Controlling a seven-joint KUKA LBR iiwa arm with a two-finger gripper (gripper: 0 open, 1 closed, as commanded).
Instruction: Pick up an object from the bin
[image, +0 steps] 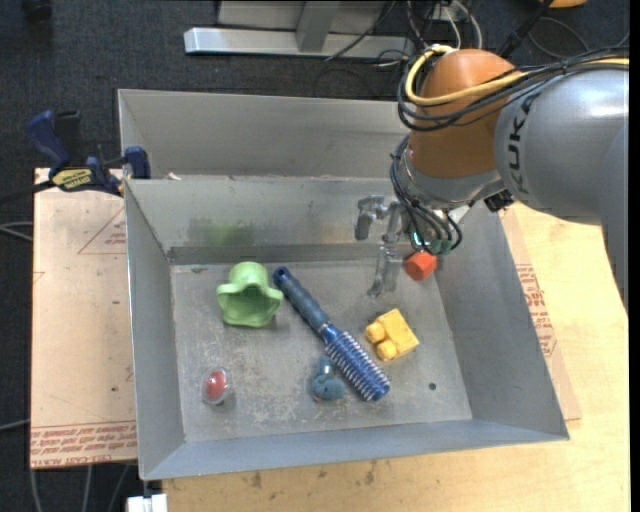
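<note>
Though nearest the lower edge, lies well apart from the rest: red ball at the lower left of the bin floor. Right of it, near lower centre, a blue lump, touching or just beside the bristled head of a blue brush. Brush laid slantwise, head toward lower right, handle pointing to upper left. Just right of the head, a yellow block; touching or not, cannot tell. Up at the handle's end, left of centre, a green cup with a wavy rim, just beside the handle tip.

Farther up, right of centre, the gripper, hanging down over the far strip of the floor, close to the foot of the back wall. Open or closed: cannot tell. Closest by: a small orange block, just right of the gripper at about the level of its lower half, near the right-hand wall; touching or apart, cannot tell. Next closest, the yellow block, below and a little right of it, clearly apart. Brush handle off to the lower left, green cup farther left again, red ball and blue lump well away toward the lower edge.

Beyond, at upper right of the frame, the orange cover of the wrist, ringed with yellow and black cables, and behind it the grey arm reaching in from the right edge.
</note>
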